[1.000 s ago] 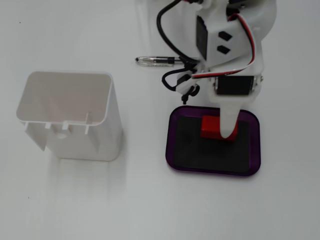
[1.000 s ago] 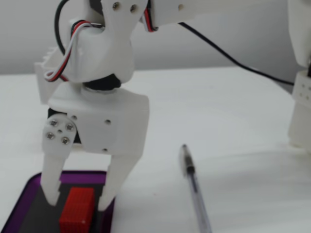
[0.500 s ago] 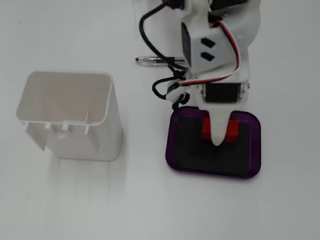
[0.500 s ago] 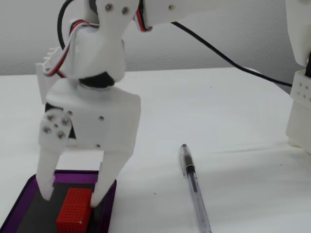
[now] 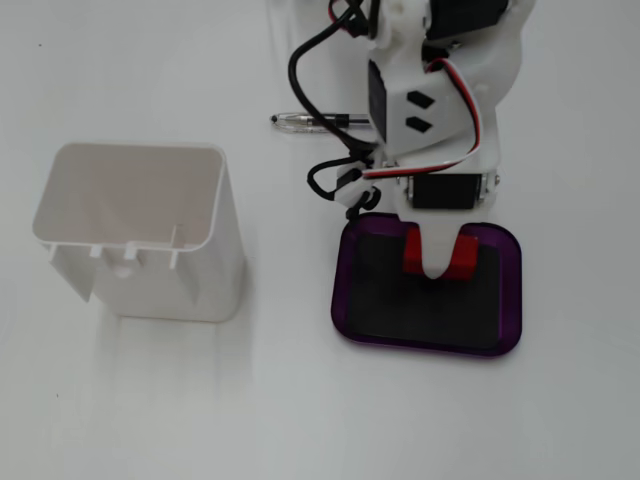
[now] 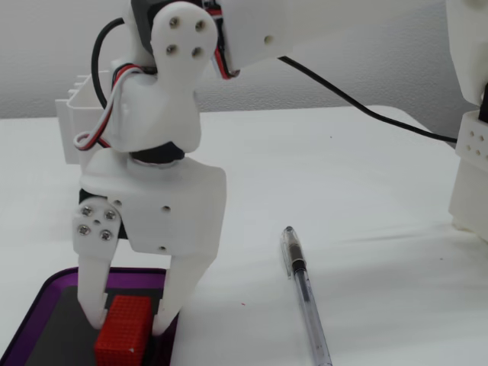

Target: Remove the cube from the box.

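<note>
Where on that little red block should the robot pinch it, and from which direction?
Probably from straight above, pinching the two long side faces of the cube. It lies flat on the black floor of the box, whose low rim hinders a sideways approach. The tool already straddles it, one finger on each side; whether the fingers touch it is unclear.

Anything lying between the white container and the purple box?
No. In a fixed view from above, only bare white table separates the white container from the purple box.
</note>
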`<act>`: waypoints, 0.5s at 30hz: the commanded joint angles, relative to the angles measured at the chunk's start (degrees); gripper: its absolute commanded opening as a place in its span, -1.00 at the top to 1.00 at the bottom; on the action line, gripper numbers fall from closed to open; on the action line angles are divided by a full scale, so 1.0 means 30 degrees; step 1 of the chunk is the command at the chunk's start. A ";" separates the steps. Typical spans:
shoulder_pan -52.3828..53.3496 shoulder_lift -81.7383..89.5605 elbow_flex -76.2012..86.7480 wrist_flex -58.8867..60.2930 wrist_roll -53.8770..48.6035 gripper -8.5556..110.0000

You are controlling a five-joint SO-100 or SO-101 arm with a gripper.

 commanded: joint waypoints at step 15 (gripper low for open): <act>0.0117 0.1084 -0.2344 0.3574 -0.2490 0.87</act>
